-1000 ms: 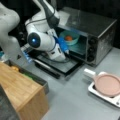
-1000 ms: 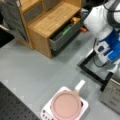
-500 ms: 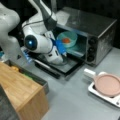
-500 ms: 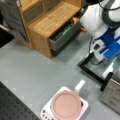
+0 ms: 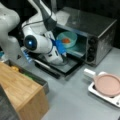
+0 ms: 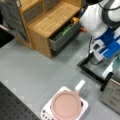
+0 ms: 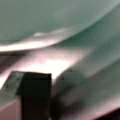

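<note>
Teal bowl (image 5: pixel 66 40) is sitting inside the oven (image 5: pixel 96 32), just beyond your hand (image 5: pixel 64 55). You are reaching over the open door (image 5: pixel 60 65); its grip, I cannot tell.

1. No legible text, brand or number anywhere.
2. Only blurred dark marks on the white square hotplate base (image 6: pixel 47 114), at 7 o'clock below the pink pan; unreadable.
</note>
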